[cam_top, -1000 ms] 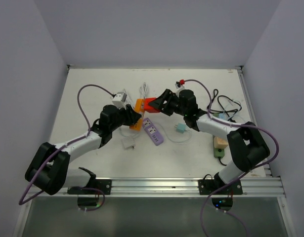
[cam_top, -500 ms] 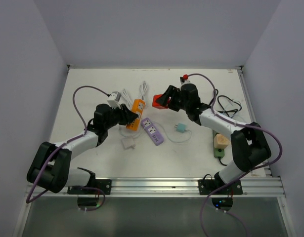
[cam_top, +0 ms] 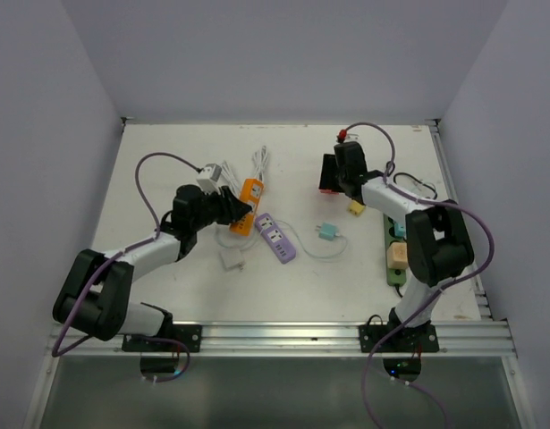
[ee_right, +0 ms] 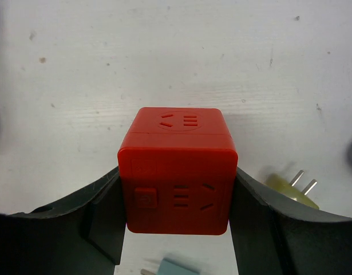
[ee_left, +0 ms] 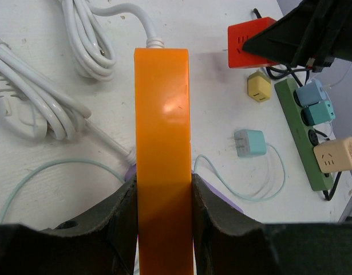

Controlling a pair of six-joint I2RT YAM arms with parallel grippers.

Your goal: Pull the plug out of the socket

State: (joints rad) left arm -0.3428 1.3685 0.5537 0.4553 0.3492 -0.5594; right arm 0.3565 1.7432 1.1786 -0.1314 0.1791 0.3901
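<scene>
the left arm (cam_top: 154, 255) and right arm (cam_top: 384, 196) are showing white links between bulky black joints. behind the left gripper (cam_top: 243, 211) a purple cable (cam_top: 139, 177) is looping wide; behind the right gripper (cam_top: 328, 174) another cable (cam_top: 373, 127) is arching from a red connector (cam_top: 343, 136). the fingers (ee_left: 121, 223) are looking dark, matte and curved.

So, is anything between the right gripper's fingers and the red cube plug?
Nothing visible. The right gripper holds the red cube plug directly, clamped on both sides; the yellow plug lies outside the grip.
</scene>
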